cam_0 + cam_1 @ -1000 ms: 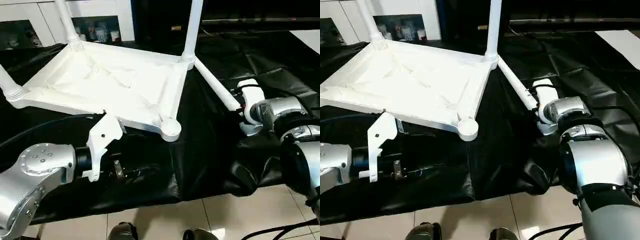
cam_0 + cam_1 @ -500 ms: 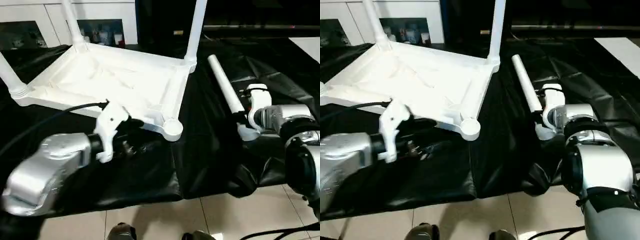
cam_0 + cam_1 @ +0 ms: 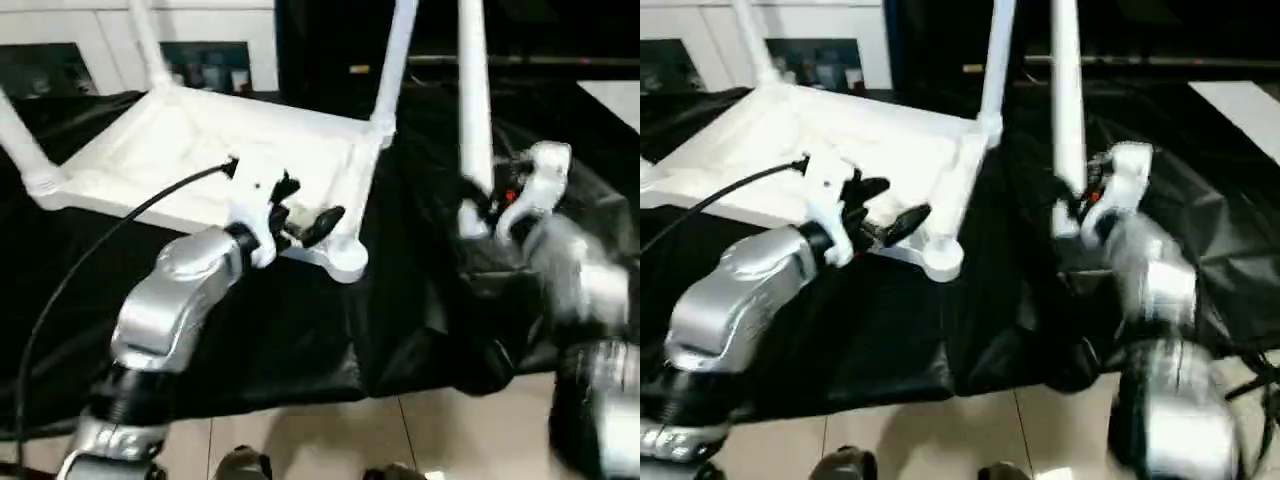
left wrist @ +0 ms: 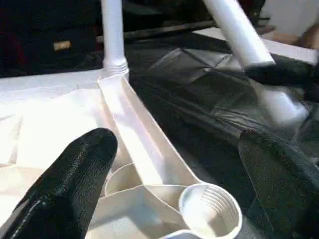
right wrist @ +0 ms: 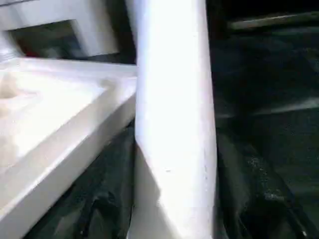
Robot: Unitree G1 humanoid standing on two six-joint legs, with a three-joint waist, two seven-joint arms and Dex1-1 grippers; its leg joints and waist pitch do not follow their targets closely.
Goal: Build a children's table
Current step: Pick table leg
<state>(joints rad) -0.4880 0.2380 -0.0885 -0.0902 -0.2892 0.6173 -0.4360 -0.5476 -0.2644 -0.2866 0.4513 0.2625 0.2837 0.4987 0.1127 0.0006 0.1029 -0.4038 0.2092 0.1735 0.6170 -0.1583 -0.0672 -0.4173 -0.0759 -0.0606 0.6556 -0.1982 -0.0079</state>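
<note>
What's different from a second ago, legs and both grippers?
The right gripper has swung the fourth leg from lying on the black cover to nearly upright. The left gripper, open, has risen to the empty corner socket. The table top and three fitted legs stayed put.

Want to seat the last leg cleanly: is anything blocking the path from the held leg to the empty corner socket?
Nothing blocks the open socket. The left end effector straddles that corner, fingers apart. The leg in the right end effector stands upright beside it.
</note>
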